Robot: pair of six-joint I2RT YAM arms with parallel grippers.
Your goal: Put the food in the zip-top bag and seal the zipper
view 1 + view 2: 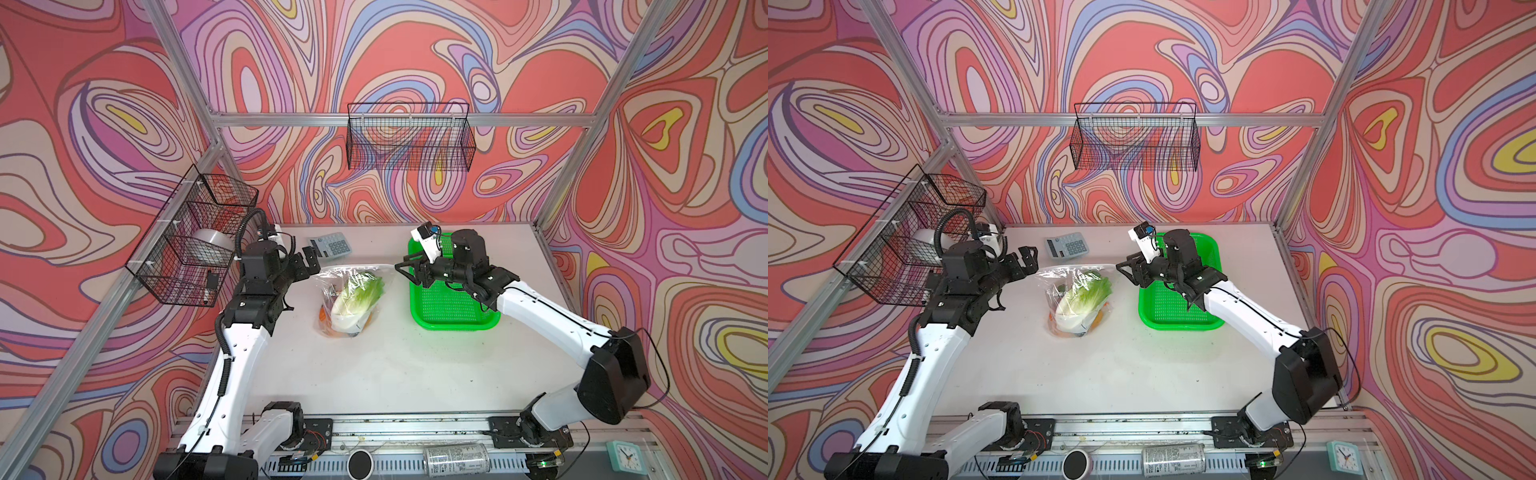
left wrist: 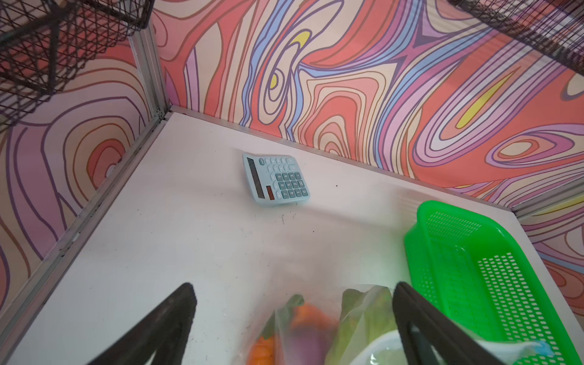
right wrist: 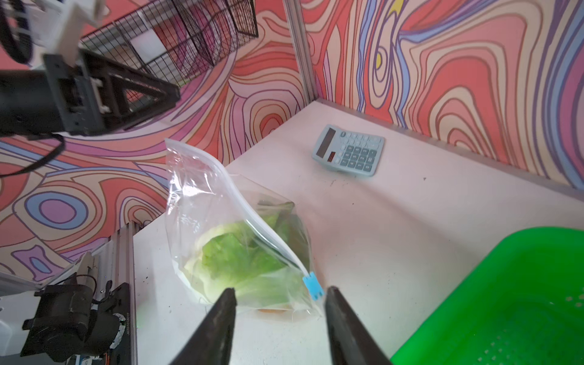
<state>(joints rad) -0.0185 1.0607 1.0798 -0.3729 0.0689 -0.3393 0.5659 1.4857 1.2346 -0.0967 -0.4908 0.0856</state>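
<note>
left fingers (image 2: 170,325): spread wide with nothing between them. In both top views they sit just left of centre, right beside the upper-left corner of the bag. I can't tell if they touch the plastic.

right fingers (image 3: 221,322): also apart, but a narrower gap than the left pair, and nothing is pinched. In a top view they (image 1: 405,262) sit right of centre, over the left rim of the basket and pointing at the bag's upper-right corner.

slider tab (image 3: 313,286): little light-blue thing at the end of the zipper nearest the right fingers. In the right wrist view it's just in front of their gap, and neither finger is clamped on it.

zipper (image 3: 240,205): thin white track that reads as one line from the tab up to the far corner. I honestly can't tell if it's sealed all the way.

zip-top bag (image 1: 353,299): clear and crinkly, lying on the tabletop (image 1: 395,374) in the middle of the frame, between the two sets of fingers.

napa cabbage (image 1: 357,297): inside the bag, pale green and filling most of it.

other food: something orange (image 2: 262,350) is also inside, by the cabbage. There's a blurry purple patch next to it that I can't make out.

green basket (image 1: 457,322): just right of the bag, and no food shows in it.

calculator (image 1: 331,244): upper middle, behind the bag near the back wall.
</note>
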